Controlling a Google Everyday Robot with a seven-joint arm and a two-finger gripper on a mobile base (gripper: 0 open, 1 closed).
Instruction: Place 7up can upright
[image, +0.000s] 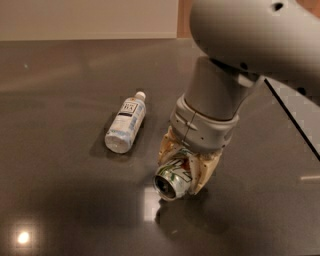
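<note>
A bright spot of reflected light is seen at the lower left of the dark, glossy table (55, 165). Further right, a clear plastic bottle (125, 125) is laid on its side with its white cap pointed away. Dark lettering is carried on its white label, but it cannot be read. Near it and apart from it, the 7up can (172, 177) is held on its side, one round end turned toward the lower left. Green and white markings are seen on it, though no whole word can be made out. The can is clamped between the cream fingers (202, 172) of the gripper (180, 174), which are closed against its sides. Whether the can touches the table cannot be told. A dim reflection is seen beneath it. The grey arm (250, 45) above is cut off by the top and right edges. A pale wall (85, 17) is seen behind the table.
</note>
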